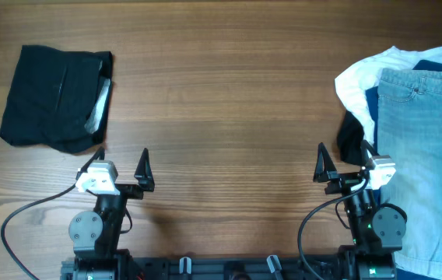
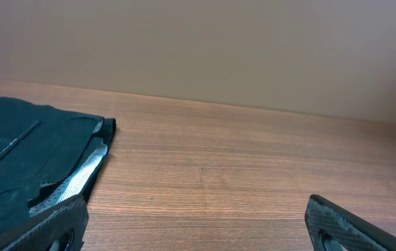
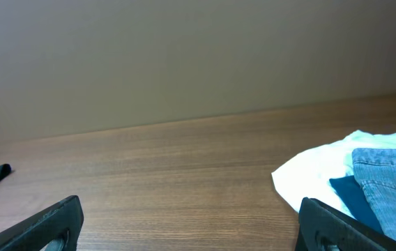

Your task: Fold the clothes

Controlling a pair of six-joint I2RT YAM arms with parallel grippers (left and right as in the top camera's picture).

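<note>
The denim shorts (image 1: 427,155) lie at the right edge of the worktop (image 1: 229,101). Their long axis runs near to far, waistband at the far end, and they are partly cut off by the frame. They overlie a white garment (image 1: 361,78) and a navy garment (image 1: 439,66). A black garment (image 1: 351,140) protrudes at their left edge, just beside the right end effector (image 1: 345,155). A folded black garment (image 1: 54,97) lies far left, well apart. The left end effector (image 1: 120,161) and the right end effector are both spread wide, holding nothing. Only the wrist views show the plain wall (image 2: 254,49) behind the worktop; only the overhead view shows the full layout
</note>
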